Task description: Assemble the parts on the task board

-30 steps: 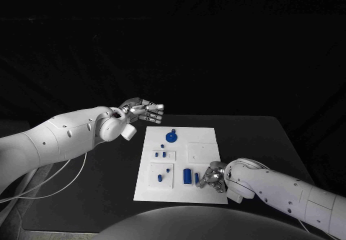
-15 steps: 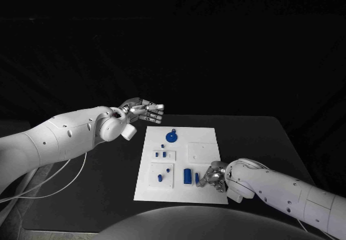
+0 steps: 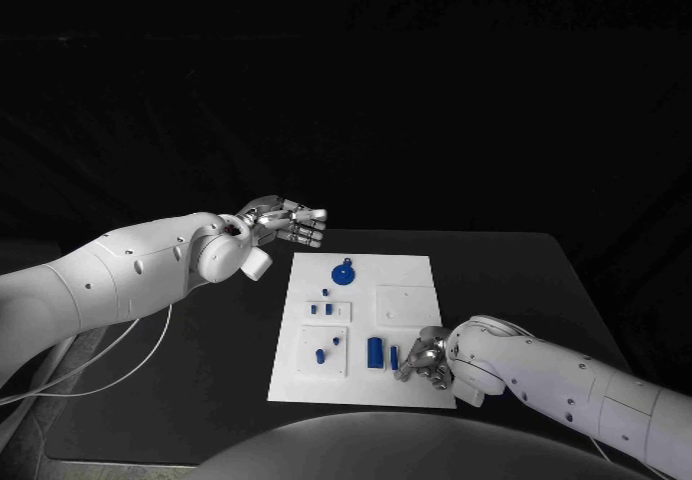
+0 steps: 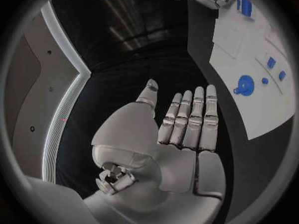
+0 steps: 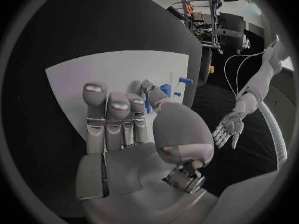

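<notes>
The task board (image 3: 361, 330) lies mid-frame in the head view, a little below centre, and the job looks only partly done: a round blue part (image 3: 343, 273) sits near its top, small blue pieces (image 3: 327, 309) stand in the middle panels, and a blue cylinder (image 3: 375, 351) with a slimmer pin (image 3: 394, 356) waits at lower right. The right hand (image 3: 426, 358) is down beside that pin, fingers curled toward it; whether it grips anything I cannot tell. The left hand (image 3: 286, 221) hovers released, fingers apart, above the board's upper left corner.
</notes>
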You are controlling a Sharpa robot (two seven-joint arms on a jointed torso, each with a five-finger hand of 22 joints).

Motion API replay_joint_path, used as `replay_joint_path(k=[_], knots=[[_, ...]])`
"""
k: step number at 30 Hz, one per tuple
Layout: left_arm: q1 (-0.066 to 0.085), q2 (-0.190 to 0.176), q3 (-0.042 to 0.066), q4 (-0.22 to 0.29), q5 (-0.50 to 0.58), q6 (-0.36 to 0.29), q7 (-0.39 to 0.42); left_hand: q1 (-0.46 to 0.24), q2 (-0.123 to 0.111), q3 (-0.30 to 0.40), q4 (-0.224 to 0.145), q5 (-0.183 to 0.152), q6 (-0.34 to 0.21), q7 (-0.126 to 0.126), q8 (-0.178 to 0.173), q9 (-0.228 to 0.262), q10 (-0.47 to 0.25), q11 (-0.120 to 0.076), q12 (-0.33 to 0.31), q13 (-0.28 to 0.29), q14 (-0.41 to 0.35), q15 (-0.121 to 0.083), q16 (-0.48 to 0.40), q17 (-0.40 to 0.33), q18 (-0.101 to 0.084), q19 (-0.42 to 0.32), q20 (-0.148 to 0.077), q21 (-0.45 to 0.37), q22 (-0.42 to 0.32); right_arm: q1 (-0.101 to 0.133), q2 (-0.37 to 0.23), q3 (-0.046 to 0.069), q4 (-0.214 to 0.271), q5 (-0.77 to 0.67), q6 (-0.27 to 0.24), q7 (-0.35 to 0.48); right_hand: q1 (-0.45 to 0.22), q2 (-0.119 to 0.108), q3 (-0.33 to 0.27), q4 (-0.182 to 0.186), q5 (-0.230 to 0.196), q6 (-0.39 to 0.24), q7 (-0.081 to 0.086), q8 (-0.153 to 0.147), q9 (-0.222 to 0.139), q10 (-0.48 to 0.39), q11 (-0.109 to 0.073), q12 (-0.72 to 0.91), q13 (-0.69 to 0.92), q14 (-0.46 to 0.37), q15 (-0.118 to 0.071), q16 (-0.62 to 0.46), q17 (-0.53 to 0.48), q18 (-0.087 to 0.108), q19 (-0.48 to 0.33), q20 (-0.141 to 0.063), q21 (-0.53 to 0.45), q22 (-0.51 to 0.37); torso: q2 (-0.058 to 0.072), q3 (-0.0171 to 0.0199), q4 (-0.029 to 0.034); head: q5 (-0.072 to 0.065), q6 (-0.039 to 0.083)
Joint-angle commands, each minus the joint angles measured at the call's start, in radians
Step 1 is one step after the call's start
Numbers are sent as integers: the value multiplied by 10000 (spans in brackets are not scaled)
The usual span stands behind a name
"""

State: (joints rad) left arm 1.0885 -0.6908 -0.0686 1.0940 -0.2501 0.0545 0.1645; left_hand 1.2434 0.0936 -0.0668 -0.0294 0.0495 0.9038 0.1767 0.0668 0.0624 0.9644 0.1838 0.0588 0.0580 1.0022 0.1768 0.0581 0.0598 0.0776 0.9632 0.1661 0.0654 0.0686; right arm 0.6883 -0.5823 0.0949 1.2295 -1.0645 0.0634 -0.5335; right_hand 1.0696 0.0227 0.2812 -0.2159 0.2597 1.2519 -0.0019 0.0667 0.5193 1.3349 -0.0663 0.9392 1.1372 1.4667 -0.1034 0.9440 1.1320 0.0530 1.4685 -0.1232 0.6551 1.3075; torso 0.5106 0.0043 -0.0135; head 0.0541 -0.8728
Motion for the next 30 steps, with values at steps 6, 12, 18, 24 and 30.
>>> replay_joint_path(k=[6,12,18,24,30], knots=[[3,31,3,-35,-99,321,2,-18,37,21,15,-25,-11,-19,-38,-2,-64,-7,13,4,-87,-3,42,14,84,-77,-22,10,-14,-15,108,-5,-175,57,646,-518,-144,-20,175,-109,199,-104,17,-20,88,-5,23,-49,-12,-18,-21,-61,-17,-172,51,-42,-58,770,25,10,-11,8,2],[2,23,3,-60,-131,315,-6,-18,37,21,15,-25,-11,-19,-38,-2,-64,-7,13,4,-87,-3,42,14,84,-77,-22,10,-14,-16,22,-5,-93,84,687,-477,-253,-47,138,-72,320,-100,12,-22,122,-14,25,-65,-24,-21,-18,-64,-23,-172,49,-39,-73,766,3,4,-4,-15,2],[2,17,2,-62,-120,325,-3,-9,40,31,4,-24,23,-24,-36,-1,-55,-13,16,5,-82,-4,44,15,88,-75,-20,12,-13,-15,-229,-6,145,193,916,-119,-230,-98,105,-107,314,-105,10,-24,127,-28,29,-97,-48,-31,-16,-99,-48,-173,32,-36,-133,753,-1,2,-3,-20,2],[3,22,2,-97,394,309,32,63,31,52,-53,-24,60,-30,-33,1,-41,-17,16,5,-77,-6,44,15,91,-71,-20,12,-14,-10,-746,29,656,776,535,1026,-249,9,-137,103,-7,-455,140,-19,-171,-77,95,-120,-83,-34,5,-133,-72,-144,23,-24,-228,733,-25,-9,-14,-75,2],[5,37,3,-76,275,-151,405,198,77,117,-155,-23,486,-89,3,22,34,-43,17,5,-45,-19,47,16,92,-60,-27,13,-13,81,-1179,654,929,1160,404,2980,-52,127,-406,232,-178,-743,270,-34,-592,-295,154,-471,-373,-113,34,-635,-399,-104,-104,10,-1106,516,-31,-17,-21,-181,2]])
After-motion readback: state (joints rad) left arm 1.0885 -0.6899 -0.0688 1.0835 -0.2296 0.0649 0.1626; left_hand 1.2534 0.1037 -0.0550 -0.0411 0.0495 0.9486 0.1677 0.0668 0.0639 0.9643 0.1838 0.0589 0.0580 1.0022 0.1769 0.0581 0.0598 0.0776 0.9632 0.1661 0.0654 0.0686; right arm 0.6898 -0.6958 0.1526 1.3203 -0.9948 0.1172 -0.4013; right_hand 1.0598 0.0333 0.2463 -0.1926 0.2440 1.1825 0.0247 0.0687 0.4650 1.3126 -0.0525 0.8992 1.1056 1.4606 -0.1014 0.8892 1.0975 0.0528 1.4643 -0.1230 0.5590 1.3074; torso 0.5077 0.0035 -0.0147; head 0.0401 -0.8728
